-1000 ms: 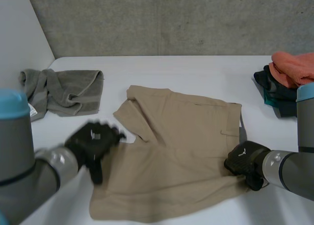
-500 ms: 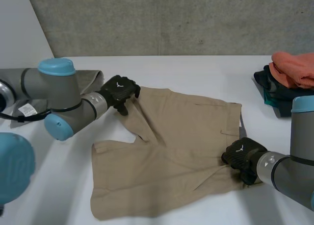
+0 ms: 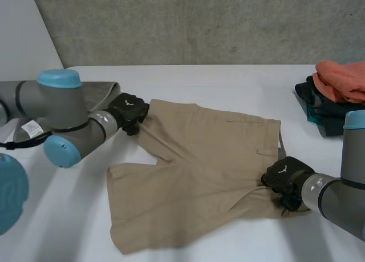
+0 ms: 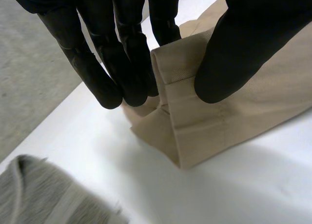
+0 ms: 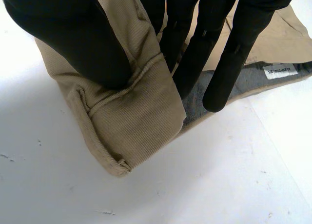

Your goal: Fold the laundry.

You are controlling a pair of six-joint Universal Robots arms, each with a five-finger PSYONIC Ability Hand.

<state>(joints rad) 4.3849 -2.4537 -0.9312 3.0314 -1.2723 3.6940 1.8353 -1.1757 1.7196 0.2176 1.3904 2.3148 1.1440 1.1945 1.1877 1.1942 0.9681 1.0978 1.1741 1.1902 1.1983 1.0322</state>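
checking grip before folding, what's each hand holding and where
Both pinch the tan shorts: left hand a far leg-hem corner, right hand the near waistband corner.

Tan shorts point(image 3: 199, 170) lie spread flat on the white table point(image 3: 228, 85).

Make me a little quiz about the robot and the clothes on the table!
1. True or false: the left hand and the right hand each pinch a corner of the tan shorts.
2. What lies on the table by the left arm? A) a red sock B) a grey towel C) a blue hat
3. Fill the gap: the top garment on the pile of clothes is coloured ___.
Key: 1 true; 2 B; 3 orange.
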